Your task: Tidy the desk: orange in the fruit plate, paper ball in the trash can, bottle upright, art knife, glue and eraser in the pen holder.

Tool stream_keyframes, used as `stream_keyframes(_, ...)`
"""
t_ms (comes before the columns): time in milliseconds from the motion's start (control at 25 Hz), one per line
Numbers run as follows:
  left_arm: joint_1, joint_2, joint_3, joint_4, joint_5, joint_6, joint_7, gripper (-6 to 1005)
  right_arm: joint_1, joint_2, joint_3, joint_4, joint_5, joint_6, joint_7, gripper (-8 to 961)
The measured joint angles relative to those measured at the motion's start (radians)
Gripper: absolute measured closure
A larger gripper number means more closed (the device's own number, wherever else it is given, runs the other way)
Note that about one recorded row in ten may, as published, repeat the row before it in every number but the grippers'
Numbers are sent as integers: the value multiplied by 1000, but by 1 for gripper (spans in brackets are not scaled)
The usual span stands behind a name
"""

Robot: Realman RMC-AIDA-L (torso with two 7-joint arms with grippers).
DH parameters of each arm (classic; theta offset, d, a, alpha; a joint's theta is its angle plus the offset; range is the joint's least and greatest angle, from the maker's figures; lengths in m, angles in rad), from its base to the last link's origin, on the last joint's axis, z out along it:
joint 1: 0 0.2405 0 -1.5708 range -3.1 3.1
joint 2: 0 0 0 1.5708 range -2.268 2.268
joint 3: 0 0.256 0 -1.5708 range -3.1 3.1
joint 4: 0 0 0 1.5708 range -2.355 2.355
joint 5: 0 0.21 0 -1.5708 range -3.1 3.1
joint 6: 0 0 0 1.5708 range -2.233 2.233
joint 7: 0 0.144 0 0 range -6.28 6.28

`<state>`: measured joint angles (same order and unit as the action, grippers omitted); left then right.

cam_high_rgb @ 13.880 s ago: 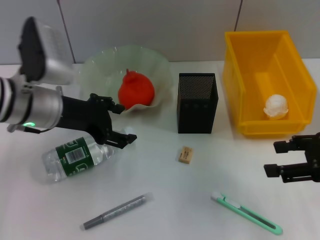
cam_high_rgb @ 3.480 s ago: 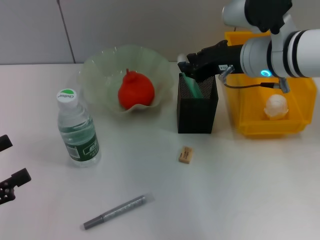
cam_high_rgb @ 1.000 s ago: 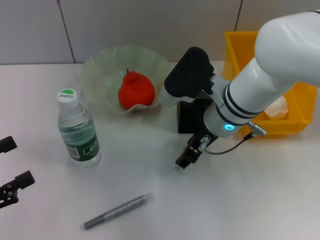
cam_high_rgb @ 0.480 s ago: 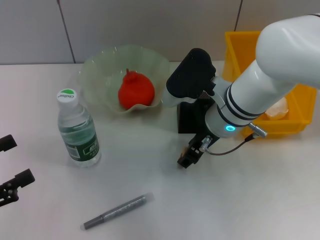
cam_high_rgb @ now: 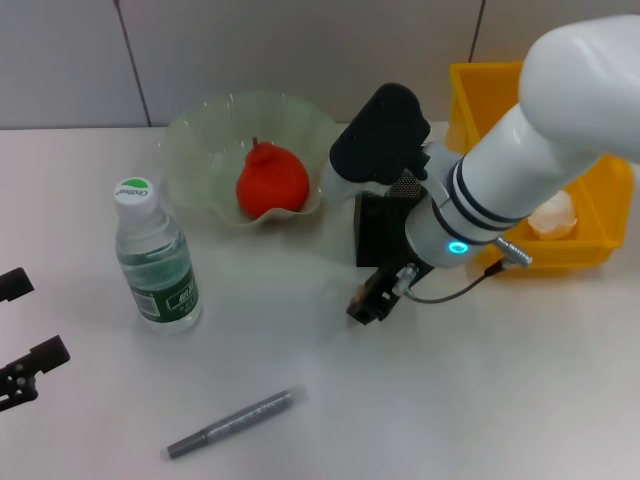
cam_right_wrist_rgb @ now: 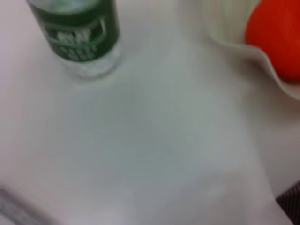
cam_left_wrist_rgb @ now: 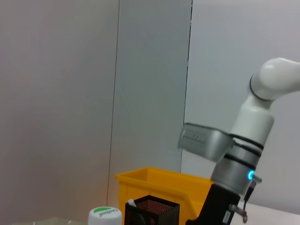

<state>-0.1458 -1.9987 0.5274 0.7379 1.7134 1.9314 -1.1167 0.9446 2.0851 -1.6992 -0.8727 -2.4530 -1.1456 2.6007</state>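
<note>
My right gripper (cam_high_rgb: 367,300) hangs just above the table in front of the black mesh pen holder (cam_high_rgb: 378,238), fingers close together. The eraser is hidden at those fingers and does not show on the table. The bottle (cam_high_rgb: 155,258) stands upright at the left, and shows in the right wrist view (cam_right_wrist_rgb: 77,33). The orange (cam_high_rgb: 271,180) lies in the glass fruit plate (cam_high_rgb: 200,125). The paper ball (cam_high_rgb: 556,214) lies in the yellow bin (cam_high_rgb: 602,205). A grey pen-shaped glue stick (cam_high_rgb: 230,423) lies at the front. The art knife is in the pen holder. My left gripper (cam_high_rgb: 22,328) is open at the left edge.
The right arm's bulk covers most of the pen holder and part of the yellow bin. In the left wrist view the pen holder (cam_left_wrist_rgb: 152,213) stands before the bin (cam_left_wrist_rgb: 159,180), with the bottle's cap (cam_left_wrist_rgb: 105,215) beside it.
The right gripper has come down to the eraser's spot; the eraser no longer shows on the table. Earlier, the bottle was stood upright and the art knife went into the holder.
</note>
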Motion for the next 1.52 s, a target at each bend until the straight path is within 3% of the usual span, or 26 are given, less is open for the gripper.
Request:
stream_keyframes(200,1,0,0,0,0,3,-9,147,-87,-3,116,-309,-61,-171,29,552)
stream_keyframes(280,2,1,0,0,0,4,-9,147,-157,-2,156,-540,-113,-247,69,552)
stream_keyframes(480,0,1,0,0,0,5,-9,148,-194,-3,204,-681,-218,-283,92,553)
stream_keyframes(880,-1,1,0,0,0,6,-9,149,-201,-4,194,-514,-272,-116,76,553)
stream_keyframes(1120,0,2,0,0,0,6,-10,150,-194,-3,194,-450,-266,-50,54,493)
stream_keyframes(1520,9,3,4,5,0,7,-13,151,-199,-1,203,-455,-261,-25,56,393)
